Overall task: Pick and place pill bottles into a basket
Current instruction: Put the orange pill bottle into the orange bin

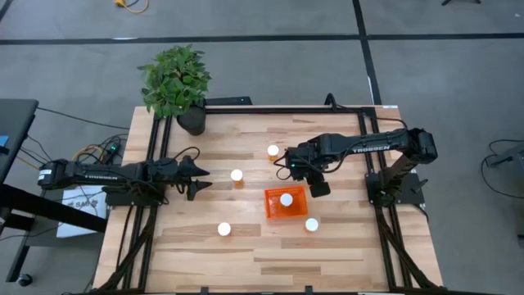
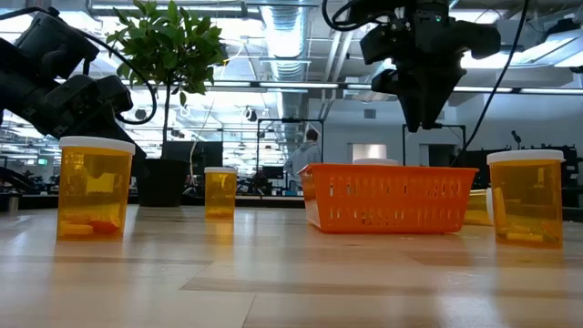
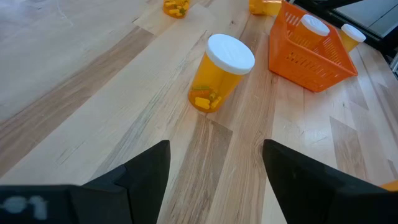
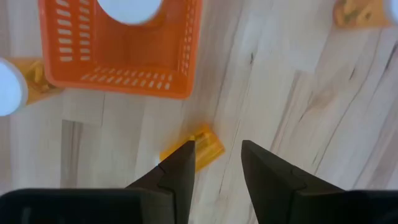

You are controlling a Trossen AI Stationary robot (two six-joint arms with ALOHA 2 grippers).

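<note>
The left gripper (image 1: 205, 179) waits with fingers apart, empty; a pill bottle (image 1: 237, 175) stands just ahead of its tips. Another bottle (image 1: 223, 229) stands well clear, nearer the front edge.

The right gripper (image 1: 320, 188) hovers released beside the orange basket (image 1: 272, 207), which holds one bottle (image 1: 286, 199).

Risk: descending here, its fingers may clip the basket wall and shift it toward the loose bottle (image 1: 312, 224) beside it.

The bench (image 1: 270, 246) is pale wooden planking with a smooth, faintly glossy finish. The basket (image 1: 274, 210) is bright perforated plastic. The pill bottles (image 3: 217, 74) are translucent glossy plastic with smooth matt white caps.
</note>
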